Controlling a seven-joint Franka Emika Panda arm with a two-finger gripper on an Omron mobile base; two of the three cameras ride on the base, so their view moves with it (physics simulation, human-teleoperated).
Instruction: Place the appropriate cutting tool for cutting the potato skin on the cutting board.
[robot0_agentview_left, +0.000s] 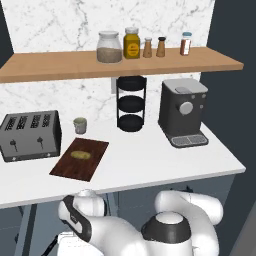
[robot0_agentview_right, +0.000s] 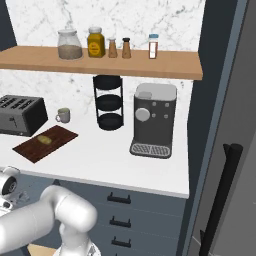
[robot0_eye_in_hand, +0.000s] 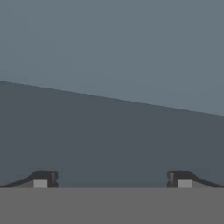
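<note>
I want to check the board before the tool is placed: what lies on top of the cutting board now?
Only the potato lies on the cutting board, near its middle. The rest of its top is bare wood. What is under the board cannot be seen.

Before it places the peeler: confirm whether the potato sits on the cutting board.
Yes, the potato lies on the cutting board, near its middle.

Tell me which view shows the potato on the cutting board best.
The left base view: the potato lies near the middle of the cutting board, close and unobstructed. In the right base view it appears smaller, far left. The hand view faces plain grey surfaces.
</note>
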